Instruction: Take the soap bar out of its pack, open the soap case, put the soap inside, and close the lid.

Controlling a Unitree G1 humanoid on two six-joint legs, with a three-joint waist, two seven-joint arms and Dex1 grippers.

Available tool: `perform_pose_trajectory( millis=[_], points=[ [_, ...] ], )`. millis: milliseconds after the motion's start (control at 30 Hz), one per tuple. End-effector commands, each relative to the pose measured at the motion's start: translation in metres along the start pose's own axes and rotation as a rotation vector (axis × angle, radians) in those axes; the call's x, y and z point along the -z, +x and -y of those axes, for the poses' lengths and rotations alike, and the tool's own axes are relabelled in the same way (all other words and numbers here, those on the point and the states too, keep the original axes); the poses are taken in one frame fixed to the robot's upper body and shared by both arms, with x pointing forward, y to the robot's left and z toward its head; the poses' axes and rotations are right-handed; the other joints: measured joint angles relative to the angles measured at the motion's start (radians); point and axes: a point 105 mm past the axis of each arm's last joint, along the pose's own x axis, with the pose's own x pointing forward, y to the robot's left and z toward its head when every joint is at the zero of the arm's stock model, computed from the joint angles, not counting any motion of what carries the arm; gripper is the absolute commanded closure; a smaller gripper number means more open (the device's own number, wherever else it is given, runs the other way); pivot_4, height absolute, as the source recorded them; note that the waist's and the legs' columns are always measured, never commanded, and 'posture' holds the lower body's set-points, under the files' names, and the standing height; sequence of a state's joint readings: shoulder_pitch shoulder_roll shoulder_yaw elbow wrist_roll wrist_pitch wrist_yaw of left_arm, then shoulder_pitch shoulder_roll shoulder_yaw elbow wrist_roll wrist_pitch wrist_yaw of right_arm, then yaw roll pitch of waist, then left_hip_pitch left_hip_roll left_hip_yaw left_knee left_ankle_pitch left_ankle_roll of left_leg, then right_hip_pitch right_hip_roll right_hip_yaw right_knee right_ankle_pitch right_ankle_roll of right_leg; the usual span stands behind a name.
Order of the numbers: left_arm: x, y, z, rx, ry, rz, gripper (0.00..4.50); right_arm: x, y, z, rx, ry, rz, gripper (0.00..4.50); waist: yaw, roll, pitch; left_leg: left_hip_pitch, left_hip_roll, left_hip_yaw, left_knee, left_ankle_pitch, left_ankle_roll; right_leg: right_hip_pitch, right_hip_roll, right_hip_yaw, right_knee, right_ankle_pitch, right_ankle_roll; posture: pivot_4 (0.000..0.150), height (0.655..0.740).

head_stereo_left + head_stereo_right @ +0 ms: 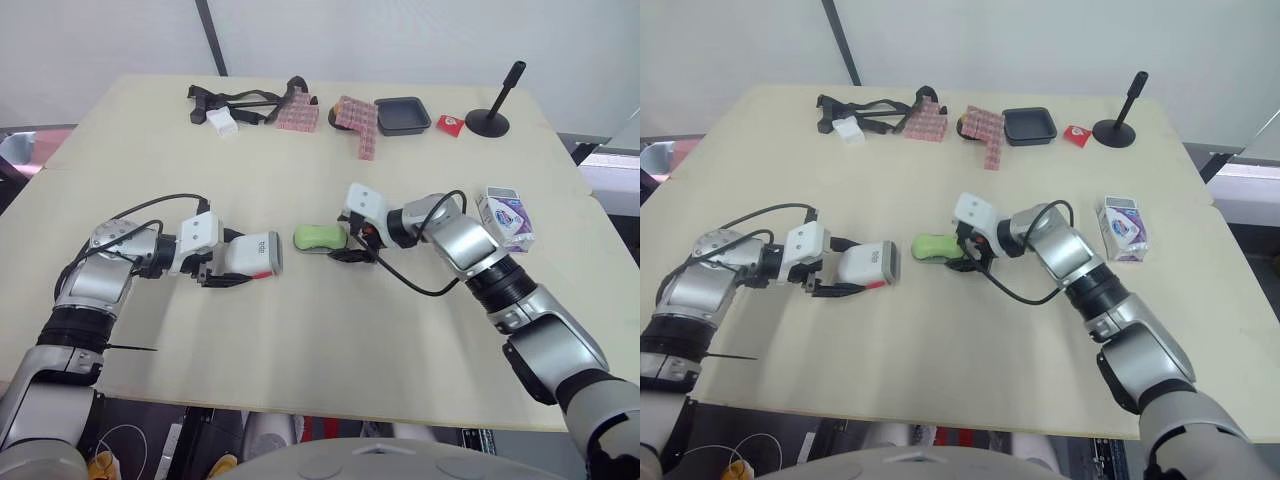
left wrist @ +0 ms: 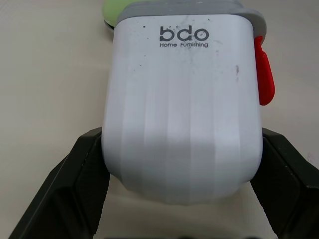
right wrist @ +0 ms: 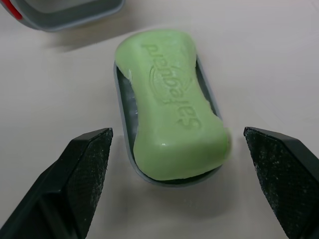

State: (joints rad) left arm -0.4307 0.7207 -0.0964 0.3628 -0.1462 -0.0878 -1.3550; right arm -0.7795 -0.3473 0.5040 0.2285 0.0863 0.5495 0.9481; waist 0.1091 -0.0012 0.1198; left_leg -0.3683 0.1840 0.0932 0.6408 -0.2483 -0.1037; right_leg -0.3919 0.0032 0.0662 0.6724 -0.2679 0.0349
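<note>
While left gripper (image 2: pixel 182 137) clamps white case lid (image 1: pixel 252 255) between both fingers, right gripper (image 3: pixel 177 133) stands wide open, fingers either side of green soap bar (image 1: pixel 318 236), not touching. Soap lies in grey case tray (image 3: pixel 125 114) mid-table (image 1: pixel 300 340); soap pack (image 1: pixel 505 217) near right edge.

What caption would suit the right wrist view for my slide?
Green Safeguard soap bar lying in the grey case base, framed by the open right end effector.

I see a pale counter (image 1: pixel 300 340), a white wall (image 1: pixel 400 40) beyond it, a dark pole (image 1: pixel 210 35) slanting far left
</note>
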Motion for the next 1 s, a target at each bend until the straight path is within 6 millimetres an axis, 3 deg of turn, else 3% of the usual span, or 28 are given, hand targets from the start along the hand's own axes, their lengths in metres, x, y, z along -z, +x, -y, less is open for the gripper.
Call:
perform_pose_trajectory(
  millis=[33, 400, 500, 600, 800, 1000],
  points=[
    [-0.008, -0.010, -0.005, -0.033, 0.029, 0.012, 1.04, -0.008, 0.001, 0.003, 0.000, -0.055, 0.014, 0.00, 0.000, 0.000, 0.000, 0.000, 0.000, 0.000, 0.000, 0.000, 0.000, 0.000, 0.000, 0.000, 0.000, 0.000, 0.000, 0.150, 0.7400],
    [-0.006, -0.009, -0.004, -0.036, 0.025, 0.004, 1.04, -0.007, 0.009, 0.008, 0.010, -0.056, 0.012, 0.00, -0.012, 0.000, 0.000, 0.001, 0.000, 0.000, 0.000, 0.000, 0.000, 0.000, 0.000, 0.000, 0.001, 0.000, 0.000, 0.150, 0.7400],
    [-0.006, -0.009, -0.004, -0.037, 0.025, 0.004, 1.04, -0.004, 0.008, 0.008, 0.008, -0.048, 0.002, 1.17, -0.013, 0.000, 0.000, 0.001, 0.000, 0.000, 0.000, 0.000, 0.000, 0.000, 0.000, 0.000, 0.001, 0.000, 0.000, 0.150, 0.7400],
    [-0.005, -0.008, -0.004, -0.038, 0.026, 0.005, 1.04, 0.000, 0.006, 0.006, -0.003, -0.049, -0.007, 1.93, -0.013, 0.000, 0.000, 0.001, 0.000, 0.000, 0.000, 0.000, 0.000, 0.000, 0.000, 0.000, 0.001, 0.000, 0.000, 0.150, 0.7400],
    [-0.005, -0.008, -0.005, -0.038, 0.030, 0.006, 1.04, 0.007, -0.005, 0.004, 0.013, -0.045, -0.015, 1.93, -0.002, 0.000, 0.000, 0.001, 0.000, 0.000, 0.000, 0.000, 0.001, 0.000, -0.001, 0.000, 0.001, 0.000, -0.001, 0.150, 0.7400],
    [-0.009, -0.004, -0.006, -0.021, 0.041, 0.023, 1.04, 0.017, -0.046, -0.001, 0.076, -0.082, -0.060, 1.93, 0.016, 0.000, 0.000, 0.000, -0.001, 0.000, 0.001, 0.000, 0.001, 0.000, -0.001, 0.000, 0.000, 0.000, 0.000, 0.150, 0.7400]
  ],
)
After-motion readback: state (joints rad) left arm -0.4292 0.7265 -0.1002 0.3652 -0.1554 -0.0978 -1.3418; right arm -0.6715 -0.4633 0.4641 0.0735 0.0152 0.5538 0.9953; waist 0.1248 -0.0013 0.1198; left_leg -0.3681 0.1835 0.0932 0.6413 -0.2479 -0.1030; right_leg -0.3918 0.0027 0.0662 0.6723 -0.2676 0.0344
